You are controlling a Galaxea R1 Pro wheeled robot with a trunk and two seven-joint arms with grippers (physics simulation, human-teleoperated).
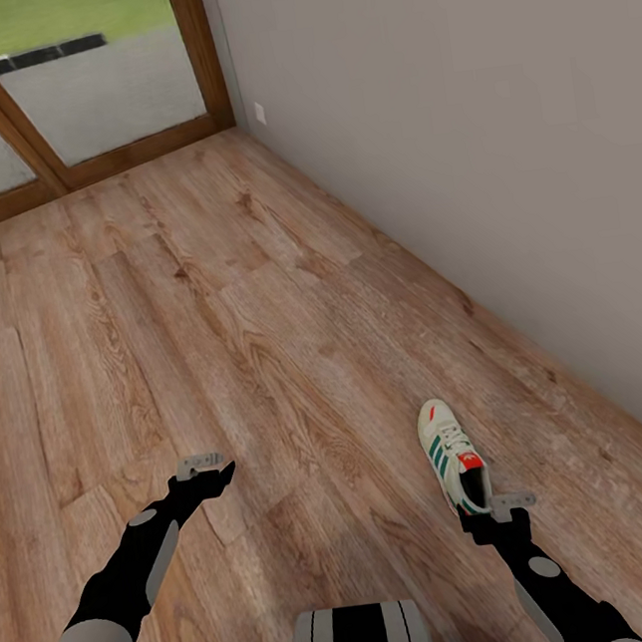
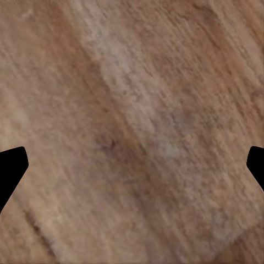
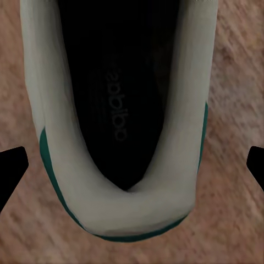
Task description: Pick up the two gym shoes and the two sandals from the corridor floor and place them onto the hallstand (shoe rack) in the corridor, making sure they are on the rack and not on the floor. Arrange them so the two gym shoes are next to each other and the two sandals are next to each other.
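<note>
One gym shoe (image 1: 451, 453), cream with teal stripes and an orange-red tongue, lies on the wood-plank corridor floor (image 1: 260, 318) near the right wall, toe pointing away from me. My right gripper (image 1: 484, 520) hovers over its heel. In the right wrist view the shoe's heel and dark opening (image 3: 137, 203) sit between the black fingertips (image 3: 12, 168), which stand wide apart, so my right gripper (image 3: 132, 170) is open around the heel without touching it. My left gripper (image 1: 215, 477) hangs open over bare floor (image 2: 137, 110). The other shoe, the sandals and the hallstand are out of view.
A grey wall (image 1: 500, 138) runs along the right side, close to the shoe. A wood-framed glass door (image 1: 83, 99) closes the far end of the corridor. My own base (image 1: 360, 638) shows at the lower edge.
</note>
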